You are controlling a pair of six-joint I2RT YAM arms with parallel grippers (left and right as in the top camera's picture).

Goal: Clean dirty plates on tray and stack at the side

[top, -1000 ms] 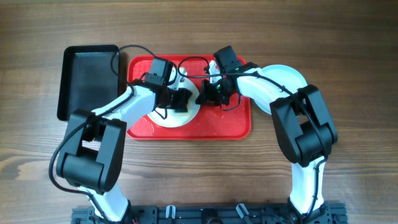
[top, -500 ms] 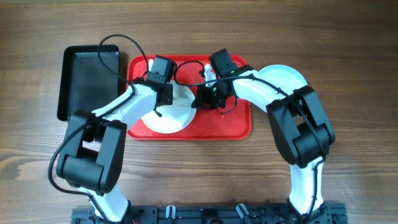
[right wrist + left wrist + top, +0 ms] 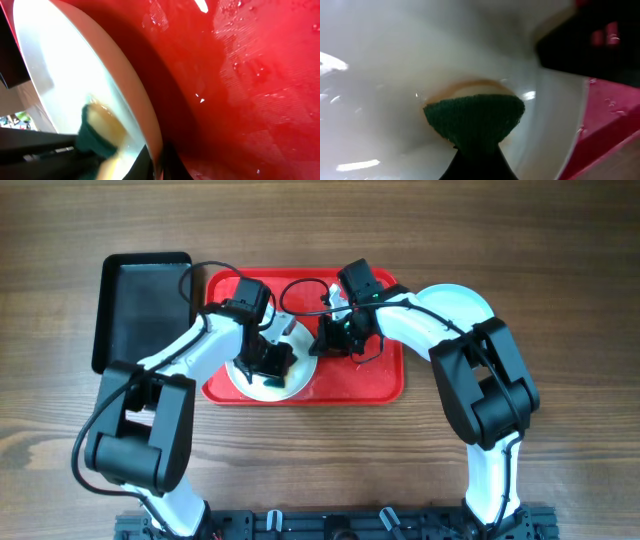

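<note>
A cream-white plate (image 3: 300, 352) rests tilted on the red tray (image 3: 370, 375). My right gripper (image 3: 322, 340) is shut on the plate's right rim; in the right wrist view its fingers (image 3: 159, 162) pinch the rim of the plate (image 3: 75, 65). With a dark green sponge (image 3: 475, 117) shut in its jaws, my left gripper (image 3: 270, 372) presses it against the plate's inner face (image 3: 395, 75). A pale yellow layer backs the sponge. The sponge (image 3: 95, 135) also appears in the right wrist view. A pale plate (image 3: 465, 305) lies on the table to the right of the tray, partly under my right arm.
A black rectangular bin (image 3: 140, 305) stands just left of the tray. The tray's surface (image 3: 250, 75) is wet with droplets. Cables loop over the tray's far edge. Bare wooden table surrounds everything.
My left gripper has moved with the sponge across the plate toward the tray's near edge. The right gripper keeps hold of the rim in nearly the same spot.
</note>
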